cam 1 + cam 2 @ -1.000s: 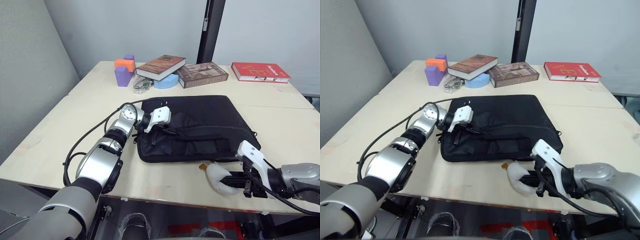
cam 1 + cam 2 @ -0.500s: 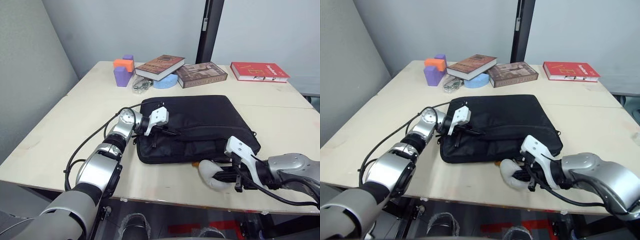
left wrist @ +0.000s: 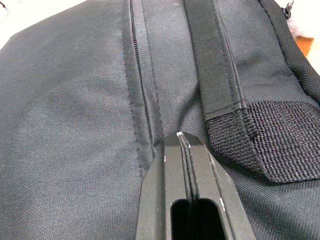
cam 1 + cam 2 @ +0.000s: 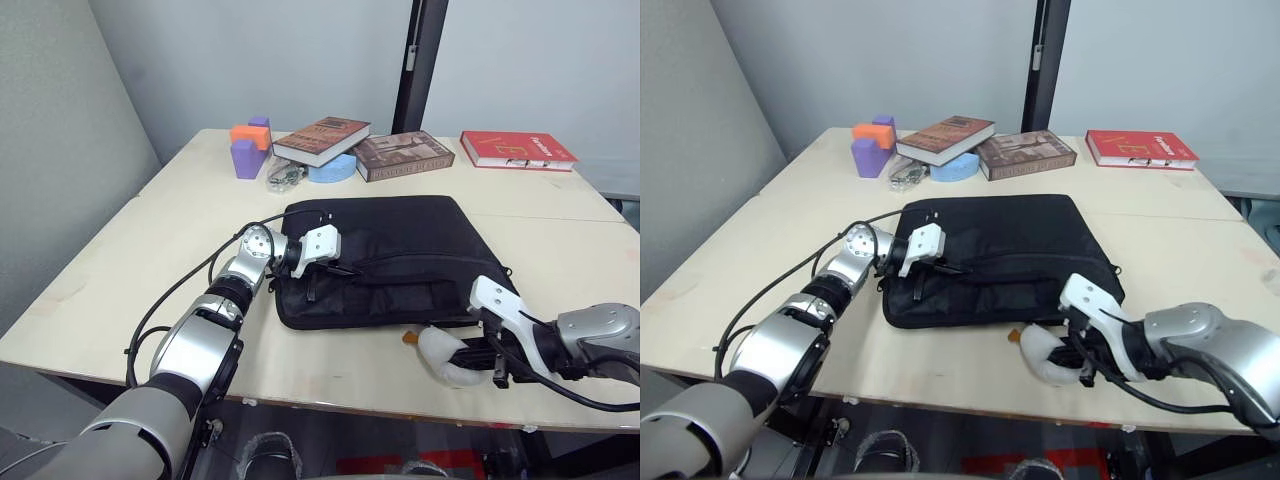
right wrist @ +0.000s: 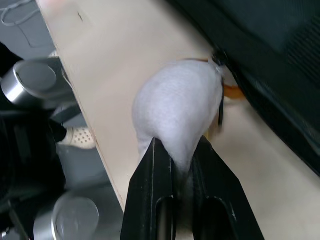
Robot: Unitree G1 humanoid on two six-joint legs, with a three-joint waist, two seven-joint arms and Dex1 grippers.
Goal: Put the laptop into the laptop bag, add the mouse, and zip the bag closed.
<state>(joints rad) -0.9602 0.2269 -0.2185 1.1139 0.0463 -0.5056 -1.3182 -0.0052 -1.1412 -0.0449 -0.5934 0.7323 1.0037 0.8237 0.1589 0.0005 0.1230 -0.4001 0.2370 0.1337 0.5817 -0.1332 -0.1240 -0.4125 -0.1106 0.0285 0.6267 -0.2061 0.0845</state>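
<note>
The black laptop bag [image 4: 400, 240] lies flat in the middle of the table. My left gripper [image 4: 352, 267] is shut, its fingertips [image 3: 180, 136] pressed onto the bag's fabric beside the zipper seam near the bag's left end. Close to the table's front edge, just in front of the bag's front right corner, my right gripper [image 4: 472, 361] is shut on a white plush duck [image 5: 180, 107]. Its orange foot [image 5: 233, 92] lies against the bag's edge. The laptop and the mouse are out of view.
At the back of the table are a dark book [image 4: 322, 138] propped on a blue object [image 4: 332, 168], a brown book [image 4: 403, 155], a red book [image 4: 517, 150] and purple and orange blocks [image 4: 248, 150]. The table's front edge [image 4: 330, 400] is just below the duck.
My right gripper carried the plush duck left toward the bag's front edge, then back a little to the right. The left gripper stays on the bag. The view shifted slightly.
</note>
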